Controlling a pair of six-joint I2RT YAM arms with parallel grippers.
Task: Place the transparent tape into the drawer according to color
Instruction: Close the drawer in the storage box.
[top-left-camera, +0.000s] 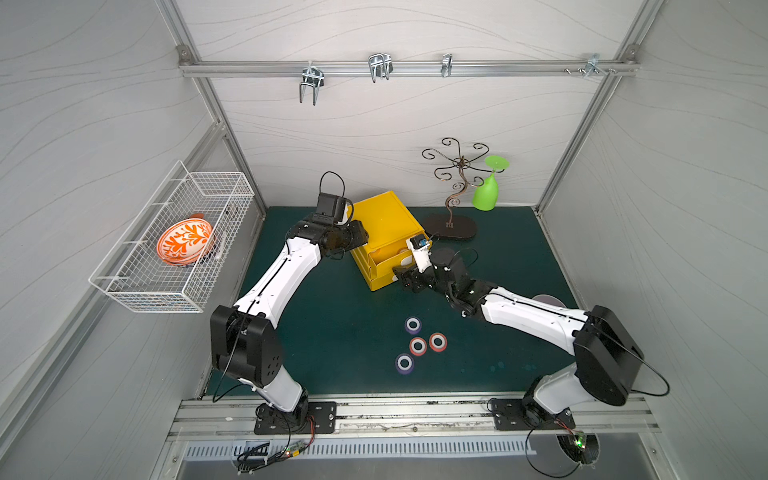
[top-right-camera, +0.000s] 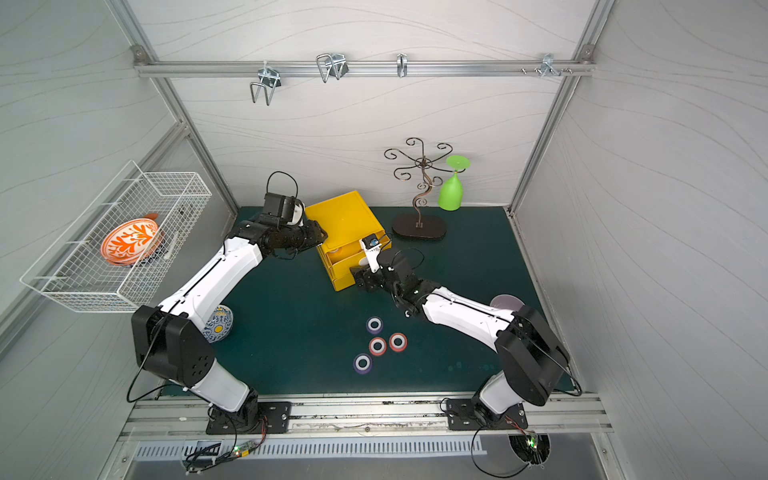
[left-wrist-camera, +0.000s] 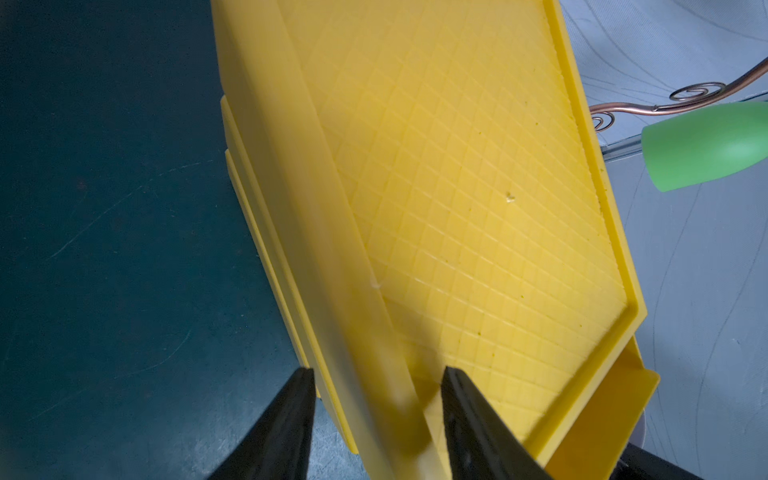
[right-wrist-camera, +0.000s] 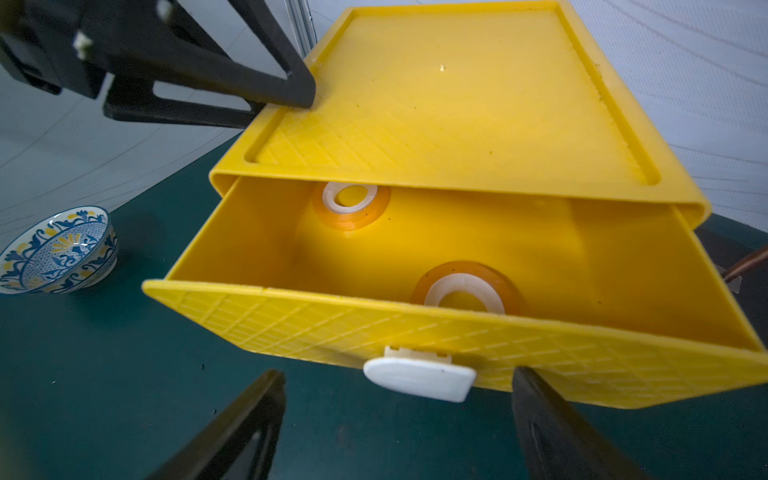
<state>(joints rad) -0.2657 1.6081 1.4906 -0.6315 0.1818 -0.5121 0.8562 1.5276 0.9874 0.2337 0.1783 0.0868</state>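
Observation:
The yellow box (top-left-camera: 384, 220) stands at the back of the green mat with its top drawer (right-wrist-camera: 374, 328) pulled out. Two orange-yellow tape rolls (right-wrist-camera: 353, 203) (right-wrist-camera: 465, 291) lie inside that drawer. My right gripper (right-wrist-camera: 399, 374) is open just in front of the drawer's white tab handle (right-wrist-camera: 419, 378), with its fingers either side of the tab and clear of it. My left gripper (left-wrist-camera: 376, 370) straddles the box's top left rim, one finger on the lid and one against the side. Two purple rolls (top-left-camera: 412, 325) (top-left-camera: 404, 363) and two red rolls (top-left-camera: 417, 345) (top-left-camera: 437, 342) lie on the mat in front.
A blue patterned bowl (top-right-camera: 218, 324) sits on the mat behind my left arm. A wire basket (top-left-camera: 137, 291) holding an orange bowl hangs on the left wall. A curly metal stand (top-left-camera: 453, 195) with a green cup (top-left-camera: 486, 191) is right of the box.

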